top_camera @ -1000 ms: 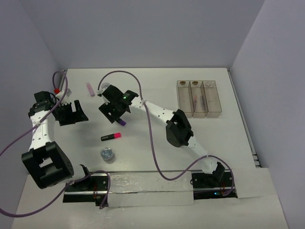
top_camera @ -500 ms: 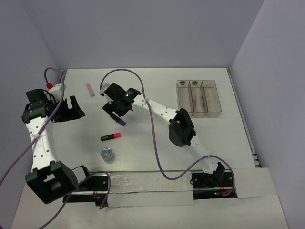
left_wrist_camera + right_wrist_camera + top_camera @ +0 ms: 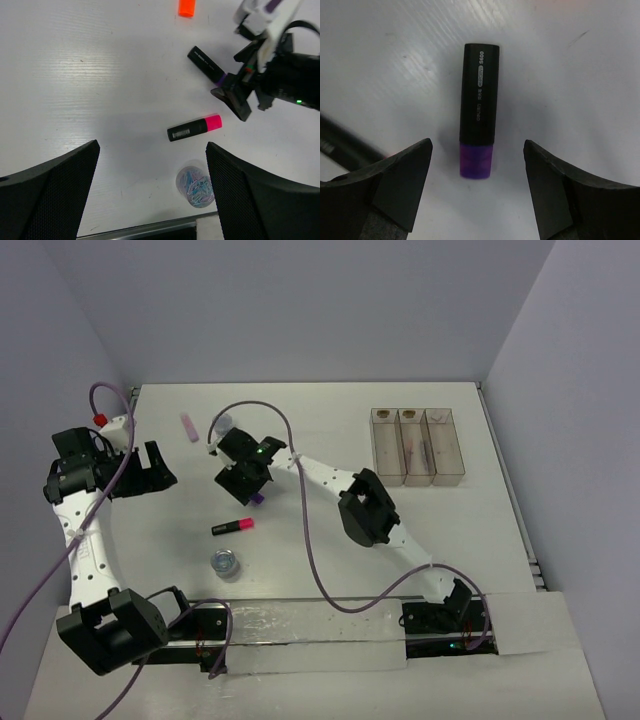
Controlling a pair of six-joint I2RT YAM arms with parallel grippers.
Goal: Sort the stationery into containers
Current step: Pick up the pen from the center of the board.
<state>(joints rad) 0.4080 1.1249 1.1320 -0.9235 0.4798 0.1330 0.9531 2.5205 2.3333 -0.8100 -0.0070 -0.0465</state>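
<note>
A black highlighter with a purple end (image 3: 479,112) lies flat on the white table. My right gripper (image 3: 477,150) hangs over it, open, one finger on each side of the purple cap without touching it. In the top view this gripper (image 3: 243,485) stands left of centre with the purple end (image 3: 257,498) showing beside it. The pink-ended highlighter (image 3: 232,527) and a round pot of clips (image 3: 224,563) lie nearer the front. My left gripper (image 3: 152,470) is open and empty at the far left. The clear containers (image 3: 418,445) stand at the back right.
A pale pink block (image 3: 187,427) lies at the back left, with a small round bluish pot (image 3: 222,422) next to it. An orange highlighter end (image 3: 186,7) shows at the top of the left wrist view. The arms' metal base rail (image 3: 300,625) runs along the front.
My left arm has swung back toward the left wall. My right gripper has shifted a little toward the front, settling over the purple highlighter.
</note>
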